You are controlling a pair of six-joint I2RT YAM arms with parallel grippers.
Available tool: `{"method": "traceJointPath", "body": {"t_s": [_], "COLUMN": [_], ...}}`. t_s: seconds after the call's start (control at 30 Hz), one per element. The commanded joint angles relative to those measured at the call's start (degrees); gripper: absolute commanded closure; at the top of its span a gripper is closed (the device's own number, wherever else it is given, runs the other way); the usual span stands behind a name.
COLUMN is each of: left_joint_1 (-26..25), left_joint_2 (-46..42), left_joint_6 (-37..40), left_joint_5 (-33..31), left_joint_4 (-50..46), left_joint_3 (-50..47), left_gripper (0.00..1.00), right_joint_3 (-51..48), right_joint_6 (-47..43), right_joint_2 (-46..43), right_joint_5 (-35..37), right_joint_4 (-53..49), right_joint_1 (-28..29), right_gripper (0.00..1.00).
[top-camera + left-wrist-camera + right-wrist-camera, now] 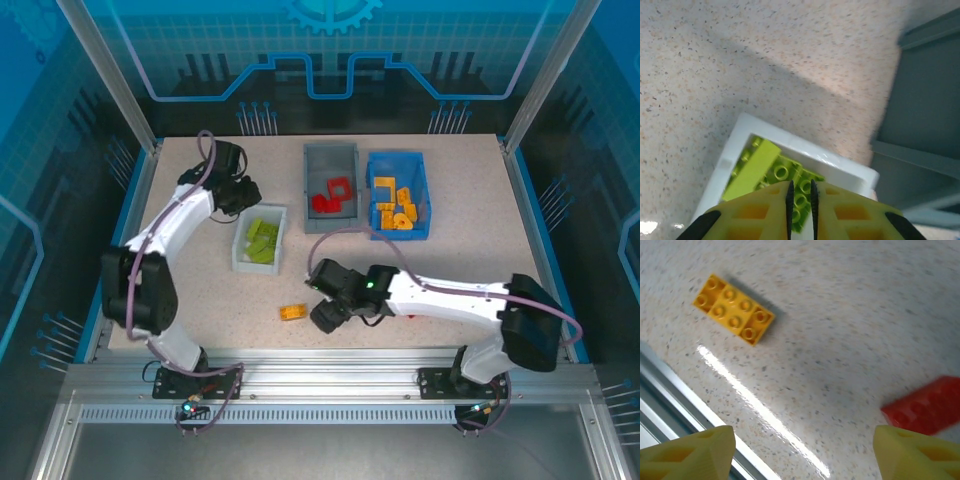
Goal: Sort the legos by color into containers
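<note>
Three bins sit on the table (470, 240). The small white bin (240, 262) has the lime green bricks (262, 240), the grey bin (331, 155) has red pieces (333, 195) including an open square frame, and the blue bin (424, 200) has the orange-yellow ones (393, 208).

The overhead view gives you all that at once. The left wrist cam gets you up close: the left gripper (800, 192) hangs over the white bin, fingers barely parted, just a thin slit with nothing in it.

The right wrist cam shows what the arm mostly covers from above: a red brick (927, 407) lying on the table off to one side, plus a loose orange-yellow brick (734, 309) near the front rail. The right gripper (805, 447) is spread wide above the tabletop between them, holding nothing.
</note>
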Motion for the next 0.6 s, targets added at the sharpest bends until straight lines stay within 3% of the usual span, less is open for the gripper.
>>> {"method": "traceJointPath", "body": {"t_s": [0.0,0.27,0.57], "left_joint_1": [-2.03,-3.05,-3.09], "left_joint_2": [-8.40,-32.04,-49.66], "left_joint_6": [-3.70,-6.07,-7.21], "left_joint_5": [4.24,5.67,11.70], "left_joint_4": [-1.64,-14.83,-30.21], "left_joint_3": [-4.11,-13.74,-18.48], "left_gripper": [0.74,0.63,0.60], "right_joint_3": [4.23,13.60,23.63], "right_joint_6": [-13.88,-21.55,-21.50], "right_joint_2": [5.58,19.10,30.81], "right_joint_5": [-2.49,-4.35,-1.31], "right_joint_4": [-0.89,-0.63,-2.93], "right_joint_1": [1.91,2.97,0.66], "right_gripper": [0.20,0.16,0.18]}}
